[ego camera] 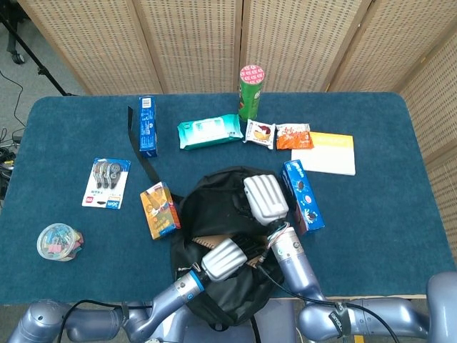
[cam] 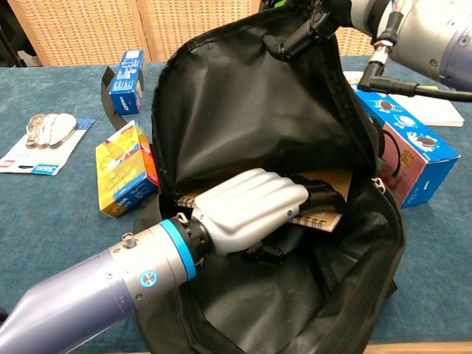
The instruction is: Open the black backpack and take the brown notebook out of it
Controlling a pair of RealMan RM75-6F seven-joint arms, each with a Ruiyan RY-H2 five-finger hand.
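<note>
A black backpack sits at the lower centre of a deep teal surface, with a tan spiral-bound notebook inside; silver-white hand.

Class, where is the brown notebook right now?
In the chest view, the brown notebook lies inside the open black backpack, under its raised flap, gripped by the left hand.
</note>
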